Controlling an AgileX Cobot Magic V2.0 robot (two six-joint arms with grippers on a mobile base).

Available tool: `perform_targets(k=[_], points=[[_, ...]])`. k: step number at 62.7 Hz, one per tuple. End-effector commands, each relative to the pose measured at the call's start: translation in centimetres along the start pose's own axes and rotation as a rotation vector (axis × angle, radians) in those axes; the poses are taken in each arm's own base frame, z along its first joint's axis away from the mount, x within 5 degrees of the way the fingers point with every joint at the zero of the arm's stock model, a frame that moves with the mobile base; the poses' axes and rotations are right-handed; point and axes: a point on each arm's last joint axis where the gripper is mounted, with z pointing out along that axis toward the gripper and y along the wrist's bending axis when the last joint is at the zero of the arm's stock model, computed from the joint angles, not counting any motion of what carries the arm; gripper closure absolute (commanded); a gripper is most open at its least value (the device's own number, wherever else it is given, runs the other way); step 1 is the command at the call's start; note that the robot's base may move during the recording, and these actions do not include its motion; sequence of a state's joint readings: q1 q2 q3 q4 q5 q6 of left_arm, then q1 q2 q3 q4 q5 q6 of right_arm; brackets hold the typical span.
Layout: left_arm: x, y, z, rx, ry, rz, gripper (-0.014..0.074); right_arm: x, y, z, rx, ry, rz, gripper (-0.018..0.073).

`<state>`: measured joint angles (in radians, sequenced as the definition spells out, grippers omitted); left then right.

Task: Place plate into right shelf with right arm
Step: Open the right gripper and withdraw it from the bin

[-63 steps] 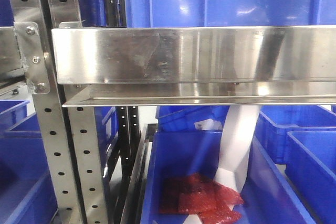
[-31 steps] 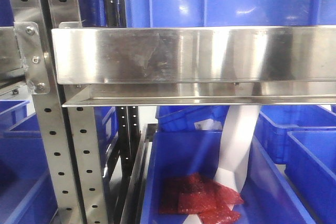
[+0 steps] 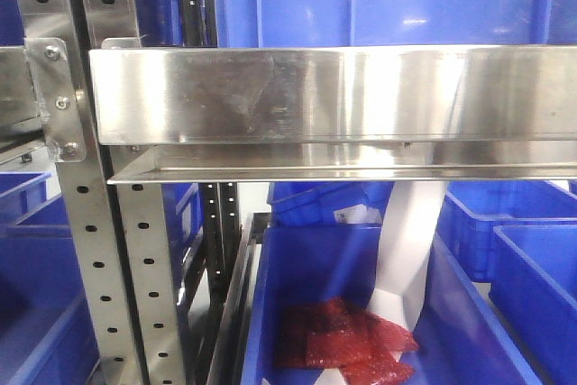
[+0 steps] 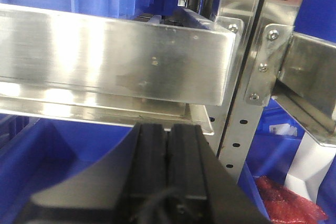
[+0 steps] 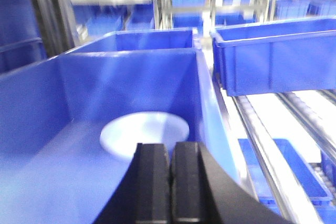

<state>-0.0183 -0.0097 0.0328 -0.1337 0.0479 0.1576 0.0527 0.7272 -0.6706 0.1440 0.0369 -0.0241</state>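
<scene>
While its fingers are pressing together on nothing, the right hand (image 5: pixel 167 153) is hanging just behind the plate (image 5: pixel 144 133), which is lying flat, straight ahead, on the floor of a blue bin (image 5: pixel 79 103). Placing seems done; the next move is likely a retreat. Left hand (image 4: pixel 167 135) is likewise clenched and empty, facing the shelf (image 4: pixel 105 56) beam, far from the plate. Only the right wrist view is showing the plate; the front view is giving beam (image 3: pixel 334 96), uprights, blue bins and red packets.
</scene>
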Motion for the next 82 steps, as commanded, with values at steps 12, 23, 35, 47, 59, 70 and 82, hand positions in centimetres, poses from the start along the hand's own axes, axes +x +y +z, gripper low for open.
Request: perform_targets(k=[12, 23, 35, 47, 59, 70, 82], points=[[-0.5, 0.1, -0.1, -0.012, -0.089, -0.015, 0.0724, 3.6, -0.6, -7.7, -0.005, -0.236, -0.024, 0.0505], [-0.5, 0.1, -0.1, -0.012, -0.089, -0.015, 0.0724, 6.1, -0.8, -10.7, -0.016, -0.312, -0.024, 0.0505], [-0.5, 0.1, -0.1, -0.012, -0.089, -0.015, 0.0724, 7.1, -0.9, -12.3, -0.024, -0.379, -0.023, 0.0505], [-0.5, 0.1, -0.1, -0.012, -0.089, -0.015, 0.0724, 7.2, -0.9, -12.4, -0.025, -0.384, -0.023, 0.0505], [-0.5, 0.1, -0.1, -0.012, -0.089, -0.015, 0.0724, 7.2, -0.9, -12.4, -0.025, -0.384, -0.023, 0.0505], [-0.5, 0.1, -0.1, -0.012, -0.089, -0.015, 0.0724, 7.8, -1.0, -12.1, -0.022, -0.365, -0.023, 0.0505], [-0.5, 0.1, -0.1, -0.012, -0.089, -0.015, 0.0724, 11.3, -1.5, -10.8, -0.009, -0.277, -0.023, 0.0505]])
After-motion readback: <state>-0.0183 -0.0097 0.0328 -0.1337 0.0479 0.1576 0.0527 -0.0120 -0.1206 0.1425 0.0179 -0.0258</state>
